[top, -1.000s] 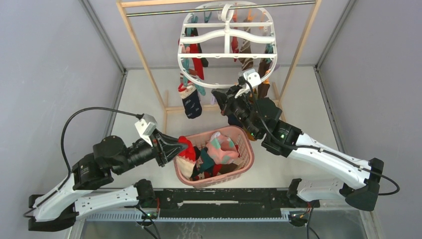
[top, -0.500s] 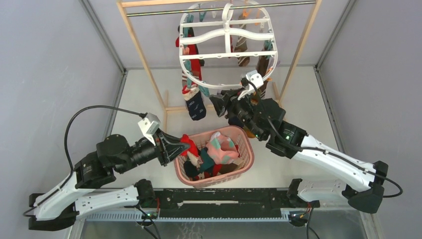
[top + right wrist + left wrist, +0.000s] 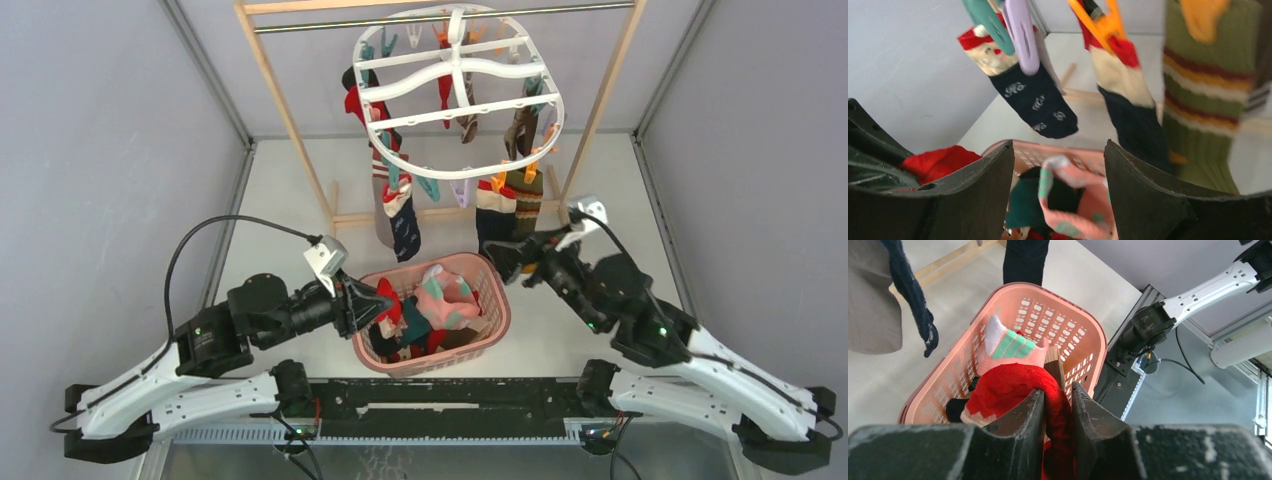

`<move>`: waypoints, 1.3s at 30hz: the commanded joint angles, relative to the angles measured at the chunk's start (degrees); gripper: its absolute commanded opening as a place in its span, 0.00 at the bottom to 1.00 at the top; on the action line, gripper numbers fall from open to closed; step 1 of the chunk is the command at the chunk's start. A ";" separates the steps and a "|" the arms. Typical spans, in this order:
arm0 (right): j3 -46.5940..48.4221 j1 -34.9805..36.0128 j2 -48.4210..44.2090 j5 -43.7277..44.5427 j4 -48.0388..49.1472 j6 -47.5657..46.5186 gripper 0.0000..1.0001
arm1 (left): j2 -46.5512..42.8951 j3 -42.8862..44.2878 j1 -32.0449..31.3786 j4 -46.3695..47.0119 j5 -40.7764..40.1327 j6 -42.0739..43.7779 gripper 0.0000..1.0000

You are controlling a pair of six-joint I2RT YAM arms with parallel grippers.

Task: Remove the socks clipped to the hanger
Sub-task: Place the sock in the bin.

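Note:
The white oval hanger (image 3: pixel 458 68) hangs tilted from the rail, with several socks clipped to it. Among them are a navy sock (image 3: pixel 404 225) (image 3: pixel 1035 100), a red, cream and navy one (image 3: pixel 493 215) (image 3: pixel 1128 110) and a green striped one (image 3: pixel 526 190) (image 3: pixel 1203 90). My left gripper (image 3: pixel 385 303) (image 3: pixel 1057 390) is over the left side of the pink basket (image 3: pixel 497 310), shut on a red sock (image 3: pixel 1008 385). My right gripper (image 3: pixel 497 262) (image 3: pixel 1058 150) stands open and empty at the basket's far right corner, below the hanging socks.
The basket (image 3: pixel 1083 325) holds several loose socks, a pink and green one (image 3: pixel 445 295) on top. The wooden rail frame (image 3: pixel 285 110) stands behind it, with grey walls on both sides. The black arm mount runs along the near edge.
My right gripper has opened and drawn back and down from the hanger to the basket's corner. The hanger has swung and tilted. My left gripper has dipped a little with the red sock.

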 commanded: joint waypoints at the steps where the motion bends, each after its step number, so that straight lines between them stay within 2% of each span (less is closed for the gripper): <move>1: -4.99 -0.12 -10.96 6.06 -9.37 7.14 0.74 | 1.86 -2.44 -0.36 4.42 -1.20 -1.17 0.29; 4: -7.62 -0.14 -18.03 8.49 -14.12 9.14 0.75 | 3.03 -4.29 -0.36 5.87 -1.20 -1.76 0.30; 8: -8.25 -0.13 -22.77 10.98 -19.93 10.85 0.77 | 3.20 -6.95 -0.36 6.93 -2.53 -2.23 0.31; 15: -8.25 -0.13 -22.18 11.80 -23.57 12.00 0.79 | 0.29 -10.46 -0.36 8.14 -5.63 -3.90 0.36; 24: -11.92 -0.19 -22.94 11.01 -25.54 13.66 0.81 | -4.23 -18.91 -0.36 8.71 -16.58 -13.02 0.46; 35: -11.61 -0.74 -24.59 12.63 -27.23 13.55 0.87 | -4.09 -26.09 -0.36 13.14 -21.66 -17.58 0.64; 39: -11.68 -0.84 -25.27 14.74 -28.59 15.43 0.87 | -3.82 -26.29 -0.31 13.58 -21.66 -17.73 0.76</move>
